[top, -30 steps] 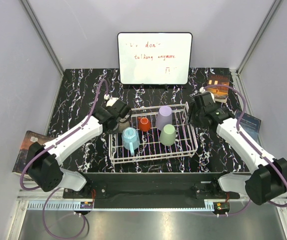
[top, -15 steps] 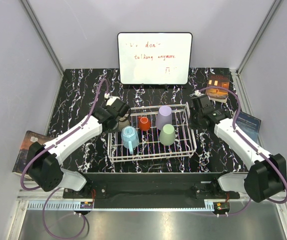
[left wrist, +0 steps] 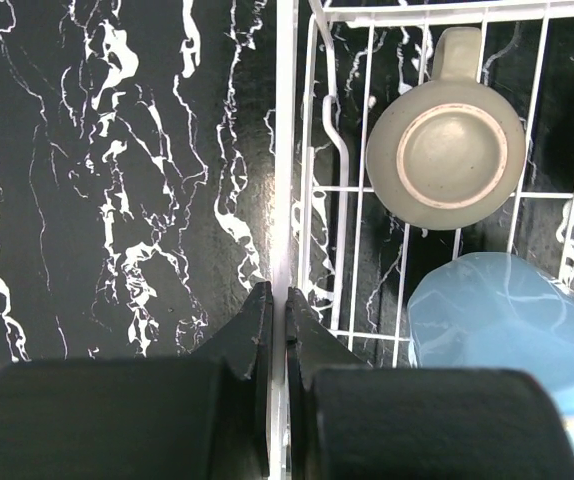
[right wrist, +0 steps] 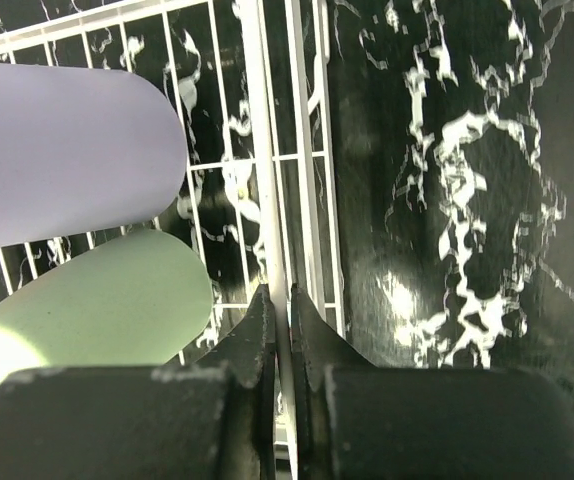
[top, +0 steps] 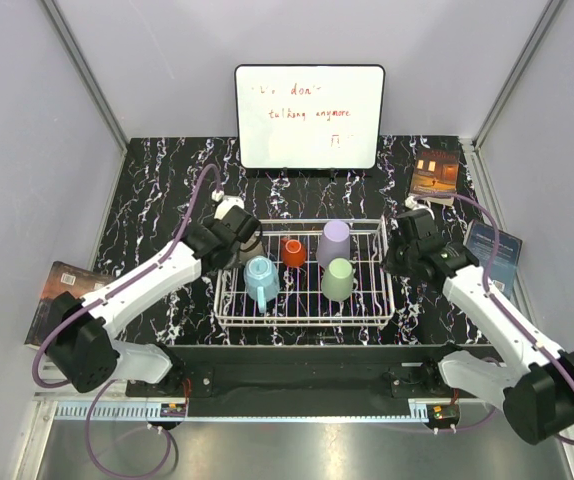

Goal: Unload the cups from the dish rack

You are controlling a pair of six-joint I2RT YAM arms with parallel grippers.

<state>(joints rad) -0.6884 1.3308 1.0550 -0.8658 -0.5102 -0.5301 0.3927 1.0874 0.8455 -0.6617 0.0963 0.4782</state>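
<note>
- Rack (top: pixel 304 322) has squared up since earlier; right gripper (right wrist: pixel 279 300) has closed onto its right rim
- Left gripper (left wrist: pixel 277 302) pinches the left rim
- Cups (top: pixel 339 278) sit inside Rack

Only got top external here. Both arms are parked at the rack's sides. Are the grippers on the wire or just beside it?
Observer: Left wrist view shows the left gripper shut on the dish rack, with the left rim wire pinched between its fingers.
Operator: And the right?
Observer: Same there. In the right wrist view, the right gripper is shut on the right rim wire.
Operator: I count four cups. Where's the fifth?
Observer: Left wrist view has it. The grey-brown cup sits base up inside the rack, next to the light blue mug.
</note>
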